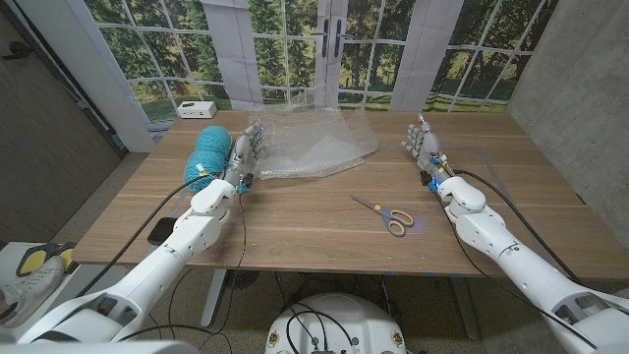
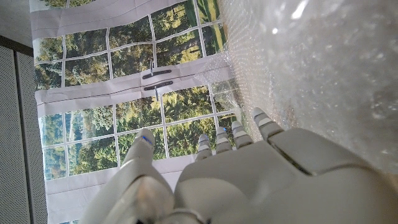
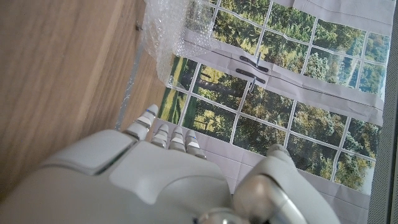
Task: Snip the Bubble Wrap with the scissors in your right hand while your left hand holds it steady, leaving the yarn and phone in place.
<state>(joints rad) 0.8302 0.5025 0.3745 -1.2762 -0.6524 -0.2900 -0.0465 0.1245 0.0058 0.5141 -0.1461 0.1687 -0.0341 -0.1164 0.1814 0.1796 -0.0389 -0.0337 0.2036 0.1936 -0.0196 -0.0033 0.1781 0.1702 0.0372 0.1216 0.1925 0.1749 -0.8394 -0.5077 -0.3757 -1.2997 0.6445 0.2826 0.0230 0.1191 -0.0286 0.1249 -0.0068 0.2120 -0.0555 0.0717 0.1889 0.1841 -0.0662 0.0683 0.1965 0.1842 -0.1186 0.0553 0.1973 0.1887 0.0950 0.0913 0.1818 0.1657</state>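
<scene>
Both your hands hold nothing, fingers spread: left hand (image 1: 248,149) beside the wrap (image 1: 313,146) and yarn (image 1: 210,153), right hand (image 1: 424,144) apart from the scissors (image 1: 385,215) on the worktop (image 1: 305,221)

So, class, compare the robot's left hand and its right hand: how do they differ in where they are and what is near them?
The left hand is at the edge of the bubble wrap, beside the blue yarn; the right hand stands over bare table, away from the wrap. The scissors lie nearer the right hand than the left, though neither touches them. Both hands are open, fingers forward, holding nothing.
</scene>
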